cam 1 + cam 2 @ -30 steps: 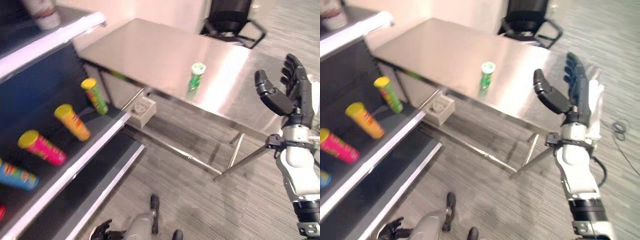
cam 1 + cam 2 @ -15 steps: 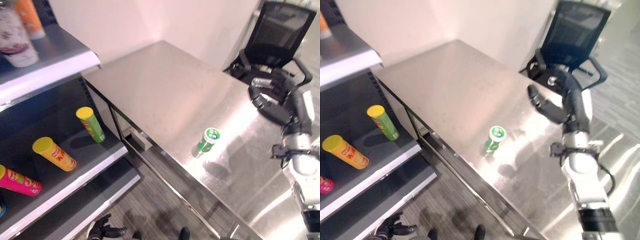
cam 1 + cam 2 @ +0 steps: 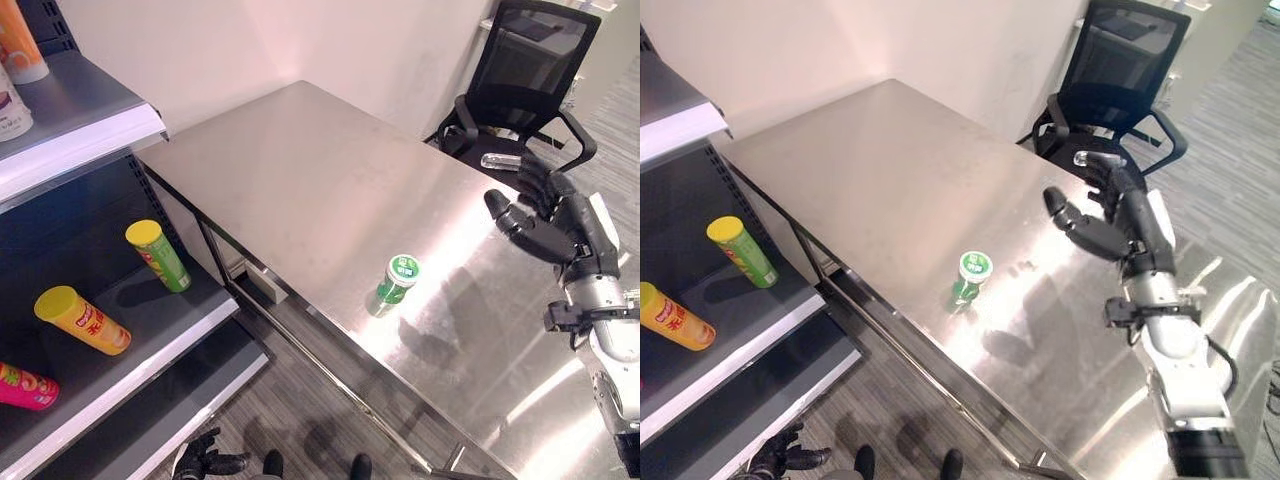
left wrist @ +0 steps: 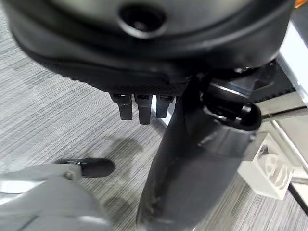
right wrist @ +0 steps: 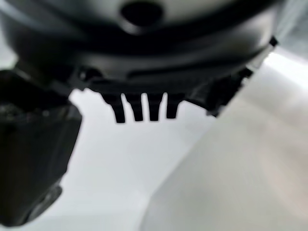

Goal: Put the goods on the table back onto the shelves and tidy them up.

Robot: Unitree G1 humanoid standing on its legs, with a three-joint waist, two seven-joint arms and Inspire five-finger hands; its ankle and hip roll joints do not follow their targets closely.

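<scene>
A small green can (image 3: 395, 285) with a green lid stands upright near the front edge of the steel table (image 3: 300, 170). My right hand (image 3: 545, 225) hovers open above the table to the right of the can, well apart from it, with its fingers spread and its thumb pointing toward the can. My left hand (image 3: 205, 462) hangs low by the floor, with its fingers (image 4: 139, 108) relaxed and nothing in it. On the dark shelf (image 3: 150, 350) at the left stand a green can (image 3: 158, 256), a yellow can (image 3: 82, 320) and a pink can (image 3: 25, 385).
An upper shelf (image 3: 90, 110) at the top left carries bottles. A black office chair (image 3: 520, 70) stands behind the table's far right. A white box (image 4: 269, 168) sits on the floor under the table. The floor is grey wood-look planks.
The camera has swung from the floor up to the table top. My right hand has stayed open and now sits higher, over the table right of the green can.
</scene>
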